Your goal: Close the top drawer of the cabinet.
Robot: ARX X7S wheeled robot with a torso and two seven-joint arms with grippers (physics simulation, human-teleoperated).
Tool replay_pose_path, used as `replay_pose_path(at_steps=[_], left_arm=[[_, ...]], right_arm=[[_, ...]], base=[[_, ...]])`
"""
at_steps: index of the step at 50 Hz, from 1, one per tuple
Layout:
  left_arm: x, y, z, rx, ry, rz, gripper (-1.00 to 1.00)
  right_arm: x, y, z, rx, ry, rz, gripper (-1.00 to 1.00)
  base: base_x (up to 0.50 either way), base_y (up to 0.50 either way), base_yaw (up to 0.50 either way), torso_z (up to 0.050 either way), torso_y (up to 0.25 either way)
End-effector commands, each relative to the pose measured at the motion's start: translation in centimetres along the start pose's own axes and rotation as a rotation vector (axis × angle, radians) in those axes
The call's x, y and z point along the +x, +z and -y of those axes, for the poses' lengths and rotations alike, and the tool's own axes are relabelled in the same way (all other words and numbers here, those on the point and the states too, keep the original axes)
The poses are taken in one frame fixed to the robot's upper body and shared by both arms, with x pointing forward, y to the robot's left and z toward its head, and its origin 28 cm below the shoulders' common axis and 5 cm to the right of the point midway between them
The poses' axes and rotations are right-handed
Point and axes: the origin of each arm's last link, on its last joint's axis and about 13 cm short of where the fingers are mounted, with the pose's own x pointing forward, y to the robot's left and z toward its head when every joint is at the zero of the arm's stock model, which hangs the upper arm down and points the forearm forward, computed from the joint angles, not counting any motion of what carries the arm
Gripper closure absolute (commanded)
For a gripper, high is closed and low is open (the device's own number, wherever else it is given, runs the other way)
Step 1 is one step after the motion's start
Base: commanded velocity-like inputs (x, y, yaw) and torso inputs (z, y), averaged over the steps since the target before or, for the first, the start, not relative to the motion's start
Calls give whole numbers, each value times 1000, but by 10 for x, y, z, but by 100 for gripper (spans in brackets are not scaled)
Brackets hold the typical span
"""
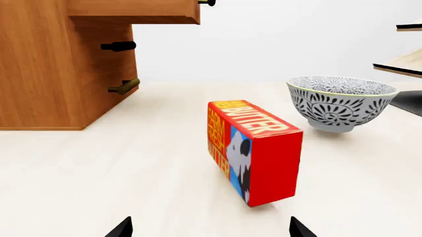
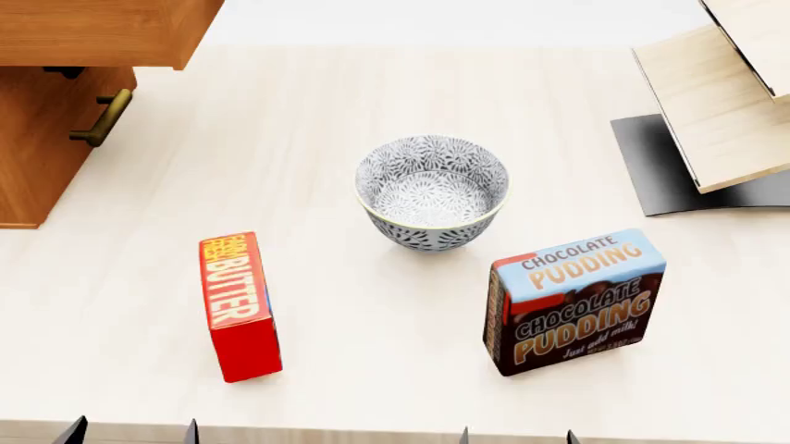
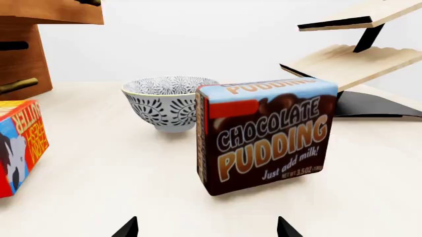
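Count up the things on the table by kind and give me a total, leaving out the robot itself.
Food boxes: 2, the butter box and the chocolate pudding box
Bowls: 1, the patterned bowl
Cabinets: 1, the cabinet, its top drawer pulled out
Shelves: 1, the slanted shelf
Total: 5

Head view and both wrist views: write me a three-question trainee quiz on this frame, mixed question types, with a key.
1. True or false: the top drawer of the cabinet is pushed in flush.
2. Which item lies nearest the cabinet? A) butter box B) bowl C) pudding box
3. Fill in: both the left gripper and right gripper are ____ and hold nothing.

Key:
1. False; it juts out over the lower handle.
2. A.
3. Open.
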Motion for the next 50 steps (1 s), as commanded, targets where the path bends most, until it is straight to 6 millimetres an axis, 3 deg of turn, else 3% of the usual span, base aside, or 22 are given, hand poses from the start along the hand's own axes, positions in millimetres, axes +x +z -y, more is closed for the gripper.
replay_pose_path(at_steps=[1, 24, 35, 41, 50], left_arm=[[1, 0, 0, 0, 0, -1, -100], [-1, 2, 0, -5, 4, 8, -100], [-4, 11, 1, -53, -14, 84, -100], [-8, 33, -1, -132, 8, 186, -100], [-17, 77, -5, -117, 17, 299, -100]], right_arm=[[0, 0, 0, -9, 0, 0, -100], [0, 0, 0, -7, -12, -6, -100], [-2, 10, 3, 117, -41, 18, -100], [-4, 34, -2, 152, -22, 78, -100], [-11, 75, -5, 154, 14, 192, -100]], base=[[0, 0, 0, 0, 0], [0, 0, 0, 0, 0], [0, 0, 0, 0, 0], [0, 0, 0, 0, 0], [0, 0, 0, 0, 0]])
